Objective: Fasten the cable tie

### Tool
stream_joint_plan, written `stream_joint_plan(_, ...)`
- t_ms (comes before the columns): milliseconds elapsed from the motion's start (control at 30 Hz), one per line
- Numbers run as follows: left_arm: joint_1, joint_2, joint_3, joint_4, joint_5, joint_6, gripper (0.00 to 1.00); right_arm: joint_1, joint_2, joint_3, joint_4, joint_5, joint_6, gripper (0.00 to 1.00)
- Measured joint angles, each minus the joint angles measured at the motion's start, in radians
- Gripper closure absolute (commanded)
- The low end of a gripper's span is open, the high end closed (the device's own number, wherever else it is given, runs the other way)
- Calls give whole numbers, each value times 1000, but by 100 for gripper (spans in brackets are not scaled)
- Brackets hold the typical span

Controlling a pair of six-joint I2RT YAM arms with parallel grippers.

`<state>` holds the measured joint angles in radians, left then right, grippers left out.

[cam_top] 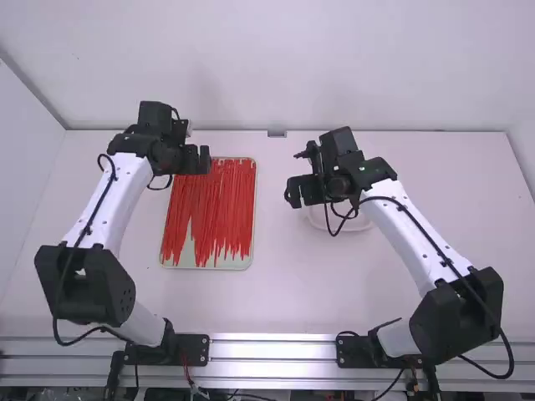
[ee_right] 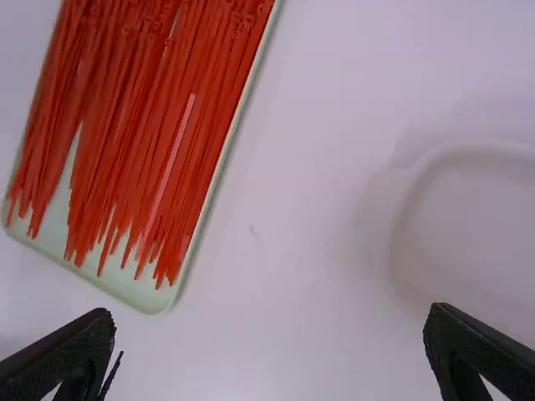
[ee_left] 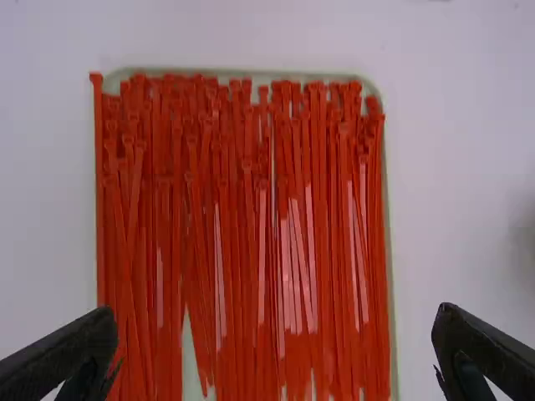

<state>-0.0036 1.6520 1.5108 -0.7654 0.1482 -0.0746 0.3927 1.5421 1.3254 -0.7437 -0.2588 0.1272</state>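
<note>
Left claw [ee_left: 272, 361], right claw [ee_right: 267, 351] hanging spread, empty; cable ties [ee_left: 251, 209] looking light, slick, springy, so gripping one tail seeming best.

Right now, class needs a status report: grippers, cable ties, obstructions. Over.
Left gripper open over far end of tray; right gripper open, beside tray. Red cable ties piled on tray, none gripped. White dish under right arm.

White table [cam_top: 276, 288]; pale green tray [ee_right: 138, 291] left of centre, white dish [ee_right: 476, 242] right.
</note>
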Motion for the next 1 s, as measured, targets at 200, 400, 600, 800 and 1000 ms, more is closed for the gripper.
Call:
stream_joint_plan(200, -1, 122, 116, 7, 12, 18, 1, 0, 0, 0, -1, 0, 0, 1)
stream_joint_plan(400, -17, 240, 173, 59, 32, 23, 1, 0, 0, 0, -23, 0, 0, 1)
stream_joint_plan(600, -41, 337, 176, 119, 20, -2, 13, 0, 0, 0, -53, 0, 0, 1)
stream_joint_plan(800, -41, 427, 176, 124, 0, -28, 32, 0, 0, 0, -71, 0, 0, 1)
stream_joint_plan(1000, -41, 508, 176, 124, -3, -51, 52, 0, 0, 0, -71, 0, 0, 1)
